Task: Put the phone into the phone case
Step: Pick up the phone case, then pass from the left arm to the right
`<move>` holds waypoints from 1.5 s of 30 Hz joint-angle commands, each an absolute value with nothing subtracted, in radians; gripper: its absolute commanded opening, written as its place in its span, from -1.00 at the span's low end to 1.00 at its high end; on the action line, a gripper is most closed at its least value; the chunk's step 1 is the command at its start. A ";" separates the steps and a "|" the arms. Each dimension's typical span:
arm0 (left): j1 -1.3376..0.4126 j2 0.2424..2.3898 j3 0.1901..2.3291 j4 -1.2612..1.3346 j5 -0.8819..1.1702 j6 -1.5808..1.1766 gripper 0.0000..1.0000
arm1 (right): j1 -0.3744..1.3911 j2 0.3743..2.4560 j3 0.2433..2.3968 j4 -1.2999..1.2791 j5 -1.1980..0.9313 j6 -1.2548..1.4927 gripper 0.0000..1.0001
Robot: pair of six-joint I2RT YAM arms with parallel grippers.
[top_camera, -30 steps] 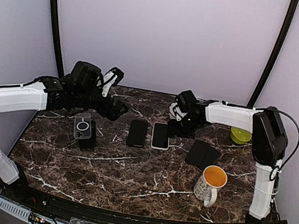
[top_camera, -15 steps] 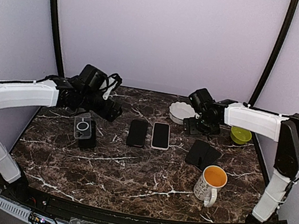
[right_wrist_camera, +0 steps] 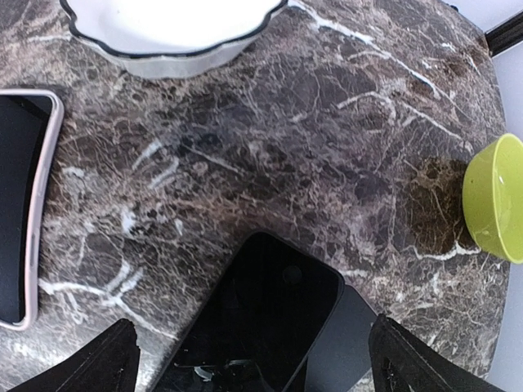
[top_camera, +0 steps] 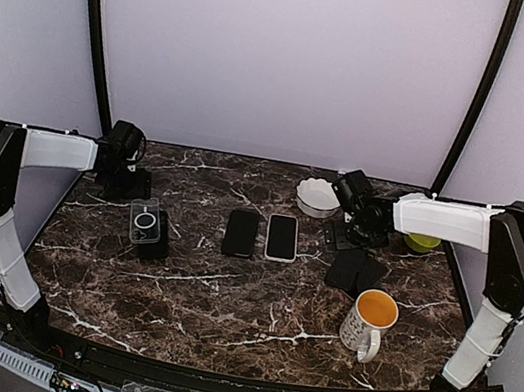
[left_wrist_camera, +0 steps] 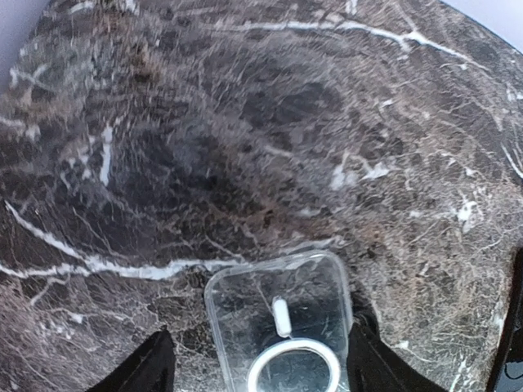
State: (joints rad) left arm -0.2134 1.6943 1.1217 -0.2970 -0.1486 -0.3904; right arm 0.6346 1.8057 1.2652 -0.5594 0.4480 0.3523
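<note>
Left fingers (left_wrist_camera: pixel 152 369) spread wide, empty, near the clear phone case (left_wrist_camera: pixel 282 322) on the worktop (top_camera: pixel 223 301); right fingers (right_wrist_camera: pixel 100 361) wide too — holding nothing; the phone (top_camera: pixel 282 237) lies mid-worktop, apart from that case.

One marble table (top_camera: pixel 223 301) carries everything. Two arms reach over it, the left arm (top_camera: pixel 57 151) and the right arm (top_camera: pixel 441 219).

There are two bowls: a white bowl (top_camera: pixel 318 198) with a wavy rim and a green bowl (top_camera: pixel 422 240). There is one mug (top_camera: pixel 368 322), white outside and orange inside.

One clear phone case (top_camera: pixel 143 223) with a ring on its back lies on one dark slab (top_camera: pixel 158 242). In the middle, two phones lie side by side: a black phone (top_camera: pixel 240 233) and a pale-rimmed phone (top_camera: pixel 281 237).

To the right, two more dark flat pieces overlap, the upper piece (right_wrist_camera: pixel 257 322) and the lower piece (right_wrist_camera: pixel 347 331). Whether these are phones or cases cannot be told.
</note>
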 commanded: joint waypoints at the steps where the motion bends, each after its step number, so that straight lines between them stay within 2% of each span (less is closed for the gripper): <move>1: -0.180 1.744 1.098 -0.334 -0.067 -0.473 0.41 | 0.632 1.766 1.241 -0.509 0.477 0.339 0.97; 9: -0.137 1.823 1.104 -0.346 -0.020 -0.493 -0.01 | 0.632 1.750 1.235 -0.504 0.476 0.334 0.97; 16: -0.135 1.869 1.100 -0.336 0.106 -0.494 -0.22 | 0.632 1.743 1.242 -0.516 0.484 0.329 0.97; 20: -0.134 1.874 1.097 -0.334 0.160 -0.495 -0.53 | 0.632 1.726 1.244 -0.527 0.492 0.328 0.97; 24: -0.135 1.858 1.091 -0.337 0.174 -0.489 -0.99 | 0.632 1.708 1.240 -0.532 0.501 0.327 0.97; 28: -0.136 1.817 1.089 -0.341 0.169 -0.457 -1.00 | 0.632 1.697 1.243 -0.538 0.499 0.319 0.97; 32: -0.190 1.691 1.093 -0.344 0.033 -0.338 -1.00 | 0.632 1.676 1.259 -0.535 0.474 0.287 0.97; 36: -0.378 1.542 1.071 -0.266 -0.126 -0.121 -1.00 | 0.641 1.623 1.288 -0.484 0.342 0.215 0.97; 39: -0.498 1.422 0.983 -0.138 -0.164 0.113 -1.00 | 0.666 1.576 1.319 -0.418 0.216 0.160 0.97; 42: -0.647 1.275 0.854 0.071 -0.179 0.348 -1.00 | 0.694 1.546 1.358 -0.344 -0.007 0.117 0.93; 45: -0.754 1.194 0.768 0.228 -0.194 0.640 -1.00 | 0.710 1.580 1.436 -0.302 -0.418 0.120 0.84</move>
